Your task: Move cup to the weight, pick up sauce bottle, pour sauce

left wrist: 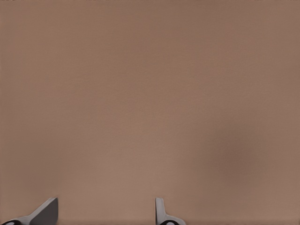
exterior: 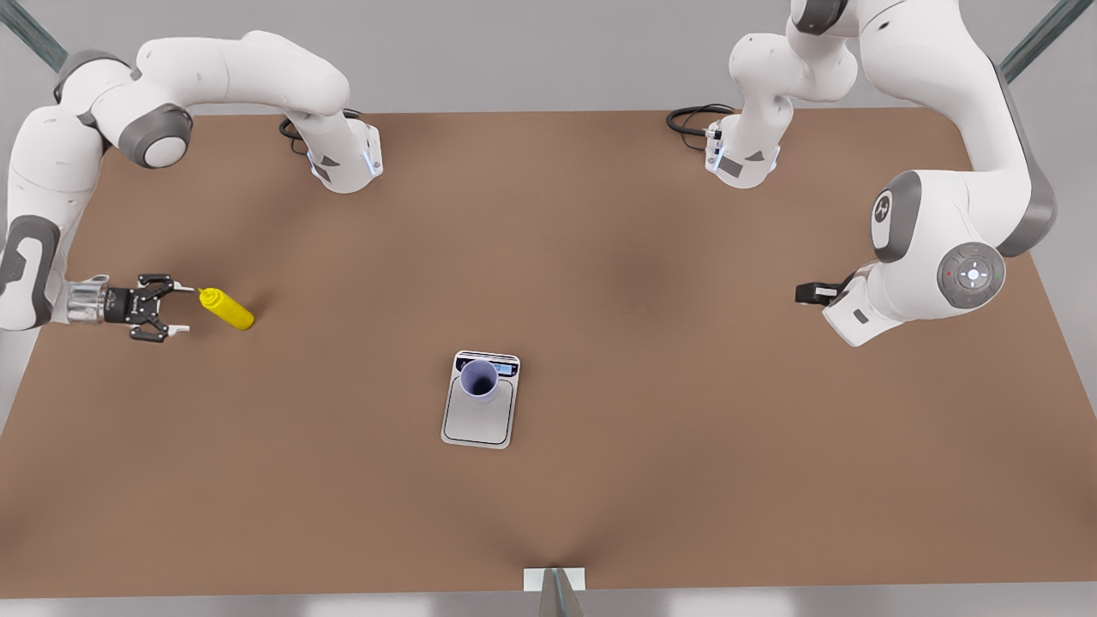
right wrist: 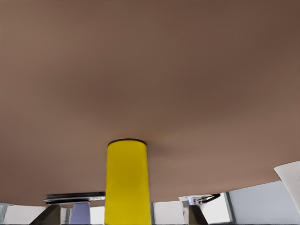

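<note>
With the sauce bottle [exterior: 228,309] standing upright near the desk's edge at the front view's left, I've got the right gripper [exterior: 177,309] level with it, fingers spread wide and released, the bottle's side facing the gap between them and nothing gripped. From the right wrist view the sauce bottle [right wrist: 126,183] reads as a plain bright yellow cylinder with a dark rim at its base, sitting between my two fingertips [right wrist: 48,215]; I can't make out any label or printing on it. Beyond it in that view I see the cup [right wrist: 80,212], lavender and plain. Out in the middle of the desk [exterior: 686,411] the cup [exterior: 479,380] stands upright on the weight [exterior: 481,399], towards the end with the dark display strip, whose readout is too small for me to read. The weight is a flat silver slab with rounded corners and a grey plate. My left gripper [exterior: 814,293] waits over the desk towards the front view's right edge; the left wrist view shows its fingers [left wrist: 161,213] held apart above bare brown desk [left wrist: 150,93].
</note>
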